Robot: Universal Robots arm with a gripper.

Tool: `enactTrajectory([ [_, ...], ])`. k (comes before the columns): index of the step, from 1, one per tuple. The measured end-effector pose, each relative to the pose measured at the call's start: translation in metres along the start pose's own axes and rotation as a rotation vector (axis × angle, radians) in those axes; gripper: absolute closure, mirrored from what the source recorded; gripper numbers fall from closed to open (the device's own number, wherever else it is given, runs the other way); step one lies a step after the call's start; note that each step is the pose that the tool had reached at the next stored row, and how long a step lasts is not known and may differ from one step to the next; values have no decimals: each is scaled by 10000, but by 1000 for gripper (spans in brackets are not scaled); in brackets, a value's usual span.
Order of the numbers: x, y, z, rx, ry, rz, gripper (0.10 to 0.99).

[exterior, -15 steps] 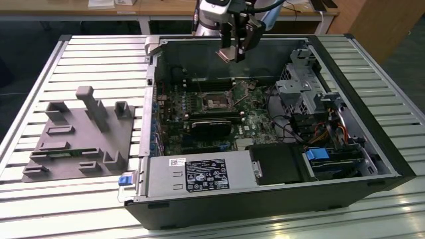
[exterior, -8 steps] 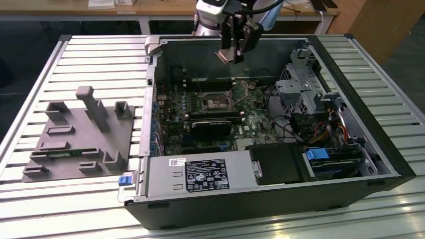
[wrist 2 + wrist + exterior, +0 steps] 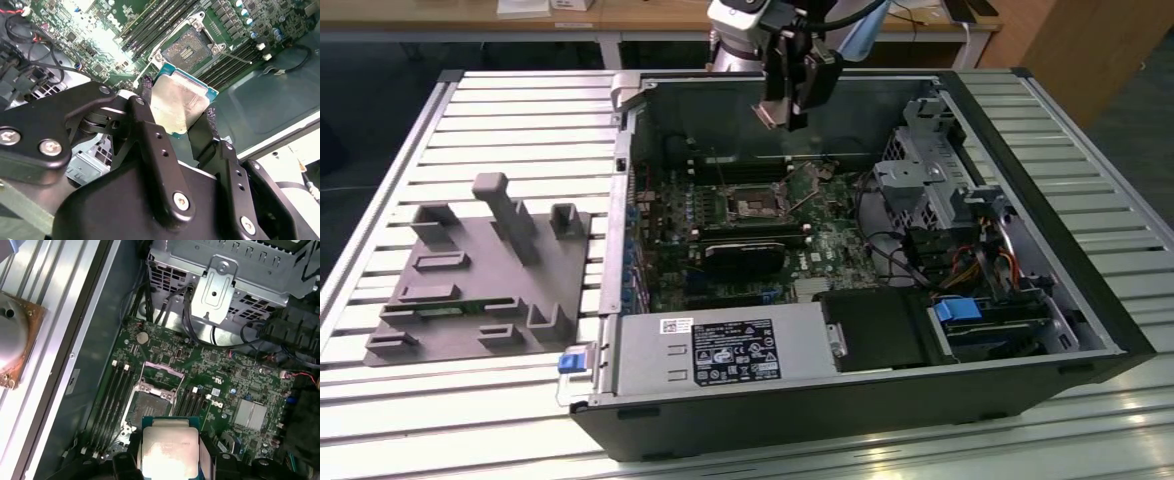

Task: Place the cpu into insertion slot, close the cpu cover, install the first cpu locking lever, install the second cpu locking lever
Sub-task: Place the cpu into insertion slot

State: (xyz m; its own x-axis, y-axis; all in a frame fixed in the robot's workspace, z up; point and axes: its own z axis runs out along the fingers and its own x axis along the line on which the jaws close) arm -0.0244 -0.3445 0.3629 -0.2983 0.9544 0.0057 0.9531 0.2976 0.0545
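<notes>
Here the cpu (image 3: 176, 111) is clamped edge to edge in the gripper (image 3: 178, 99) and held above the insertion slot (image 3: 189, 47), seemingly well clear of it.

The whole computer case (image 3: 854, 420) is seen from above in the exterior view; the insertion slot (image 3: 190, 47) is shared, much nearer, in both wrist views.

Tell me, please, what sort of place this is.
Likely a robotics lab bench for computer assembly: an open computer case lies on a slatted metal table, a grey fixture plate beside it, and the gripper holds the cpu.
</notes>
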Motion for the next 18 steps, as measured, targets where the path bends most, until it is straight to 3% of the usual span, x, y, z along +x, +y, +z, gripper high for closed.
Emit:
enactTrajectory([
  [18, 13, -1, 73, 62, -105, 1902, 545],
])
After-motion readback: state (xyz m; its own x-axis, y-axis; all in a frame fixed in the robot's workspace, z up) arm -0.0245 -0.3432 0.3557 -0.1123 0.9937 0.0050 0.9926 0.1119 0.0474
